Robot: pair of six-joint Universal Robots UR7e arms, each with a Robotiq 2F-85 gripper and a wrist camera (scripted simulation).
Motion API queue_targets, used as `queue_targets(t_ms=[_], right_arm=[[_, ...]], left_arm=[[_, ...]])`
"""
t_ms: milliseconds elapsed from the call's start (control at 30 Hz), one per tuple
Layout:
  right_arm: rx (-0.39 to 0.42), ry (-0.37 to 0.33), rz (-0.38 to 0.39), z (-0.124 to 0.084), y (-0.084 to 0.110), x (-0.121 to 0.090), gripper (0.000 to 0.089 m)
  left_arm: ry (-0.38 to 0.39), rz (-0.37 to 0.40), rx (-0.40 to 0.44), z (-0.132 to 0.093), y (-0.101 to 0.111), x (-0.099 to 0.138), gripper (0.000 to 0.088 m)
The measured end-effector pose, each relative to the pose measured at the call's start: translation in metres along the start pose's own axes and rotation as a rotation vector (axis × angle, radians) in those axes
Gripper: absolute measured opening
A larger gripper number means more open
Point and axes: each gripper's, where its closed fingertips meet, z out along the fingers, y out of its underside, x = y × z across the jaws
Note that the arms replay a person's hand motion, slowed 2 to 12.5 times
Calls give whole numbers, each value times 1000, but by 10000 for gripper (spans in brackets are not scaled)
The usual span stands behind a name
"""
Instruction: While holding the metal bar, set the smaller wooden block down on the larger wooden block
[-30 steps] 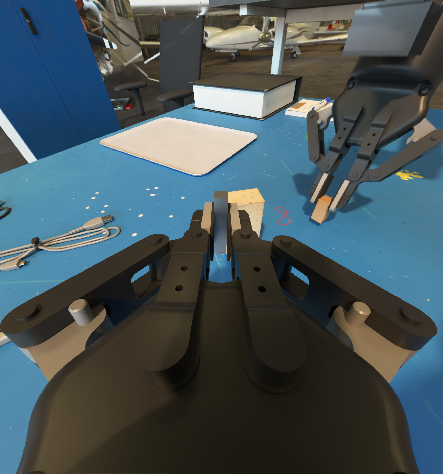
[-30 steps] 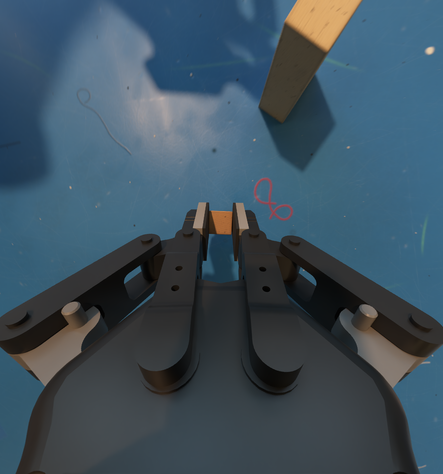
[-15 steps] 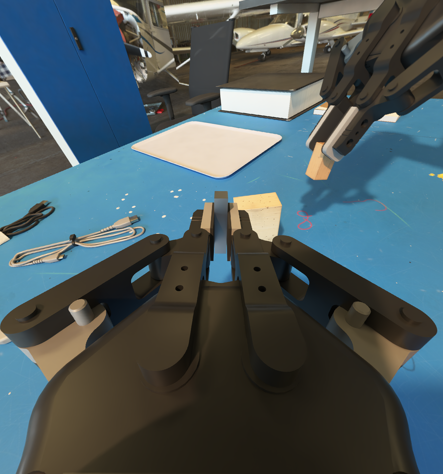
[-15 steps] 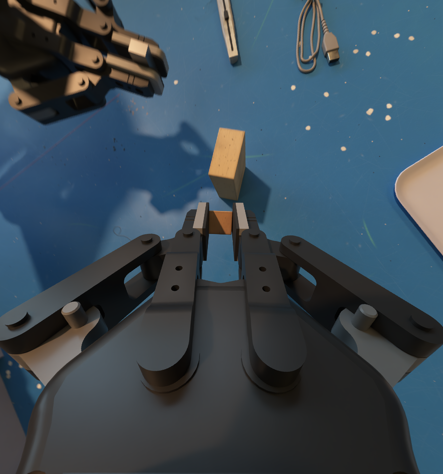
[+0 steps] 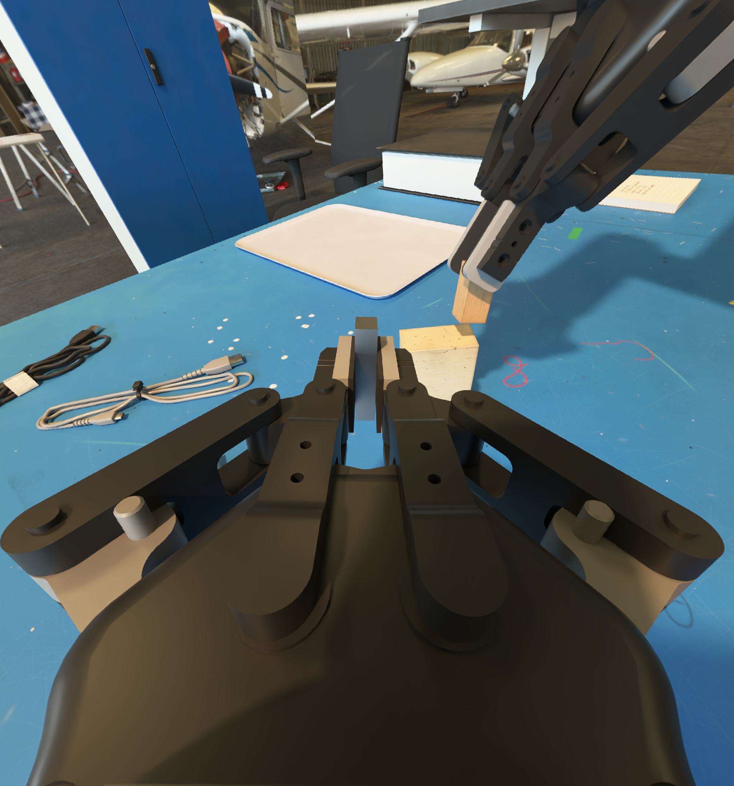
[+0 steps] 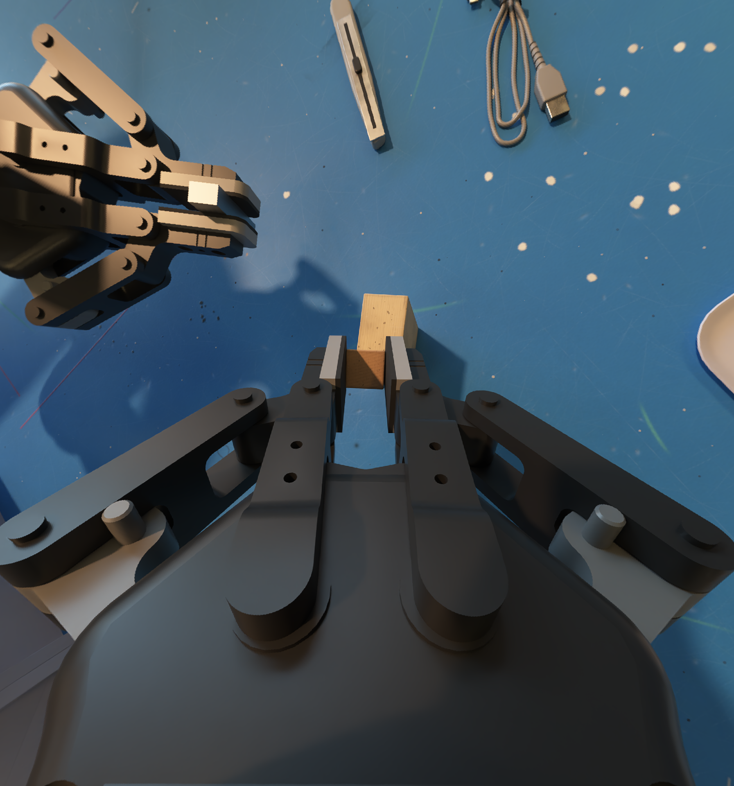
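My left gripper (image 5: 365,361) is shut on a grey metal bar (image 5: 365,374) held upright above the blue table. The larger pale wooden block (image 5: 439,361) stands on the table just right of it. My right gripper (image 6: 365,361) is shut on the smaller orange-brown wooden block (image 6: 365,368). In the left wrist view that small block (image 5: 470,303) hangs just above the far right corner of the larger block, a small gap between them. In the right wrist view the larger block (image 6: 383,321) lies right beyond the small one, and the left gripper (image 6: 229,212) with the bar (image 6: 202,192) shows at upper left.
A white tray (image 5: 356,246) lies behind the blocks. A grey USB cable (image 5: 144,393) and a black cable (image 5: 29,374) lie to the left. A thick book (image 5: 433,170) and a notepad (image 5: 650,191) sit at the back. A grey utility knife (image 6: 360,76) lies beyond the larger block.
My right gripper has carried the small block down and toward the larger block, now just above it. The left gripper has kept hold of the bar and shifted slightly.
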Motion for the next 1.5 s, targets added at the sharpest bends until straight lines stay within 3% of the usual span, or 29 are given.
queue_targets(t_ms=[267,600,1400,1500], right_arm=[[-58,43,28,10,0,1,162],[-101,46,75,15,-3,2,156],[-131,46,104,18,-12,-1,156],[-125,40,107,18,-12,-2,287]], left_arm=[[-8,-20,8,-1,-1,-3,81],[0,-42,14,0,-1,-5,81],[-5,-60,31,-2,-4,-8,81],[-4,-63,33,-2,-5,-8,81]])
